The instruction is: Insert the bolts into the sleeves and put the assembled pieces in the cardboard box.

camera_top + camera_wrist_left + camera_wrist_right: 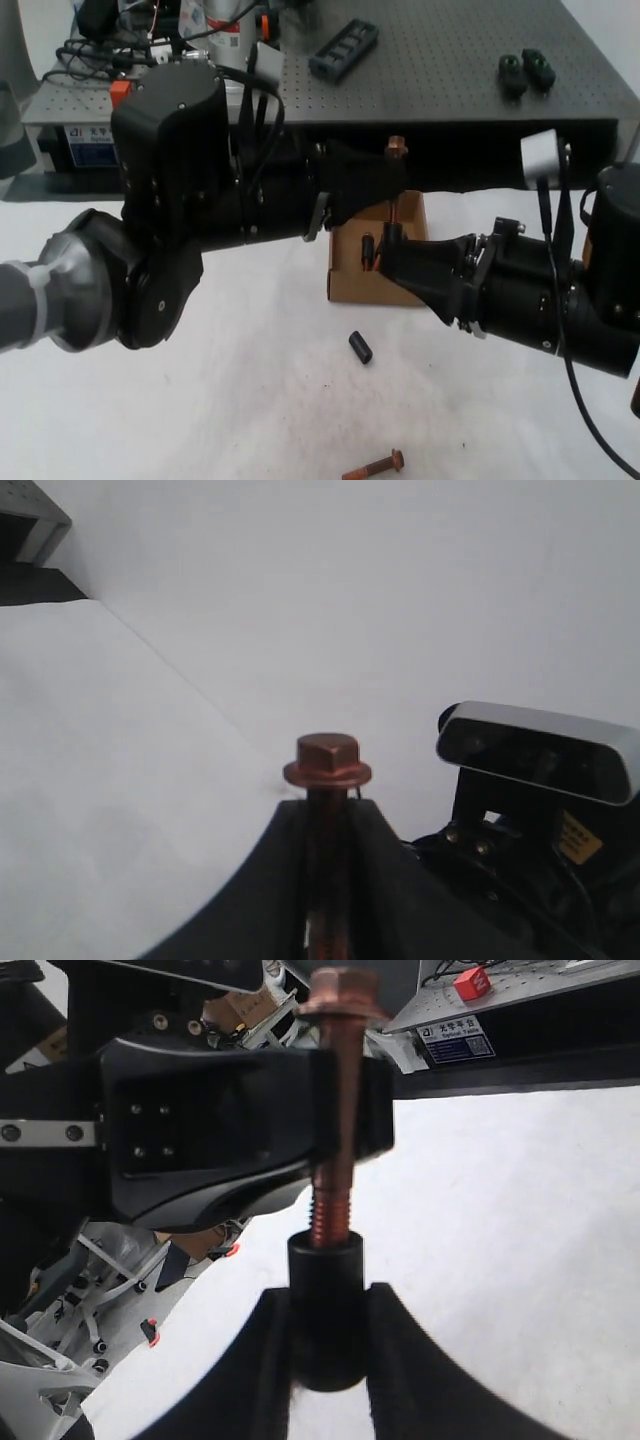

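Observation:
My left gripper (327,815) is shut on a copper bolt (327,762), head up and shaft vertical. My right gripper (325,1335) is shut on a black sleeve (325,1305) directly below it. The bolt's (335,1110) threaded tip sits in the sleeve's top opening. In the high view both grippers meet above the cardboard box (370,285), the left gripper (393,190) over the right gripper (390,243). A loose black sleeve (360,347) lies on the white cloth in front of the box. A loose copper bolt (375,465) lies near the front edge.
A perforated metal bench (440,90) runs across the back, carrying a black tray (343,48) and two dark round parts (525,70). Cables and equipment crowd the back left. White cloth (270,400) covers the work surface around the box.

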You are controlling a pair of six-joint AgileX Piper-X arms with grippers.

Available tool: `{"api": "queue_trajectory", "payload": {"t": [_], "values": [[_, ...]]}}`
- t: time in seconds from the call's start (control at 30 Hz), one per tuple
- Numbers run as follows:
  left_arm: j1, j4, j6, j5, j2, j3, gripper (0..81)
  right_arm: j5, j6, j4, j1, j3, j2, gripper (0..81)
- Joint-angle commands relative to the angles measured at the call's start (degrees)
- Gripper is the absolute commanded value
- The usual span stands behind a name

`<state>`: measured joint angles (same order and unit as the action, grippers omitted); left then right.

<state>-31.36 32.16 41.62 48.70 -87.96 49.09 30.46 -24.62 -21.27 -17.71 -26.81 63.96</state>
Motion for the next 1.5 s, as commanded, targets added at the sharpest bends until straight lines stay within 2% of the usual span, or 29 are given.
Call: {"api": "queue_trajectory", "payload": {"t": [0.0, 0.07, 0.13, 0.2, 0.33, 0.47, 0.53, 0.67, 0.8, 0.93, 1.03, 1.17, 1.23, 1.4, 1.43, 1.47], "values": [[0.0, 0.9, -0.5, 3.9, 0.6, 0.1, 9.5, -2.7, 1.2, -4.2, 0.0, -0.2, 0.0, 1.3], [0.0, 0.9, -0.7, 3.3, 0.6, 0.1, 25.5, -4.4, 1.5, -4.9, 0.5, -0.2, 0.0, 1.3], [0.0, 0.9, -0.7, 0.9, 0.6, 0.1, 45.9, -6.6, 2.9, -4.9, 1.6, -0.2, 0.0, 1.3], [0.0, 0.8, -0.7, -1.3, 0.6, 0.1, 53.6, -9.3, 5.3, -4.9, 3.1, -0.3, 0.0, 1.3], [0.0, -2.0, -4.1, -2.2, 0.6, 0.1, 48.0, -12.0, 10.4, -3.1, 7.3, -3.6, 2.6, 1.3], [0.0, -12.1, -10.9, -2.7, 0.6, 0.1, 46.3, -12.9, 15.7, 5.0, 9.8, -13.0, 11.2, 1.3], [-0.6, -20.2, -19.7, -4.8, 0.6, 0.5, 46.0, -14.2, 19.2, 11.5, 9.7, -19.3, 16.6, 1.3], [-3.1, -39.3, -38.3, -14.6, -1.3, 3.6, 43.8, -18.8, 24.6, 27.7, 9.5, -36.0, 29.6, 1.3], [-6.5, -50.3, -44.7, -19.2, -5.5, 8.0, 42.0, -21.1, 25.1, 42.0, 9.5, -52.0, 43.6, 1.3], [-10.4, -59.2, -52.8, -25.6, -10.0, 12.9, 41.9, -22.8, 25.9, 51.1, 9.0, -64.0, 53.1, 1.3], [-13.0, -63.6, -56.7, -30.5, -13.6, 16.0, 41.9, -24.5, 27.3, 55.8, 8.2, -69.2, 58.1, 1.3], [-14.5, -67.0, -58.8, -32.0, -17.5, 19.5, 41.9, -27.3, 27.4, 58.4, 7.5, -71.9, 61.6, 0.1], [-14.9, -68.1, -58.8, -32.0, -19.2, 20.7, 41.9, -27.2, 27.2, 59.3, 7.5, -72.1, 61.9, 6.0], [-15.2, -72.5, -63.2, -32.2, -21.6, 22.5, 41.9, -27.1, 27.2, 60.4, 7.9, -72.1, 61.2, 39.1], [-15.4, -72.7, -64.1, -32.3, -21.9, 22.5, 41.9, -27.1, 27.2, 60.4, 7.9, -72.1, 60.9, 43.1], [-15.8, -72.8, -64.8, -32.2, -22.1, 22.5, 41.9, -27.1, 27.2, 60.5, 7.9, -72.1, 60.5, 43.6]]}}
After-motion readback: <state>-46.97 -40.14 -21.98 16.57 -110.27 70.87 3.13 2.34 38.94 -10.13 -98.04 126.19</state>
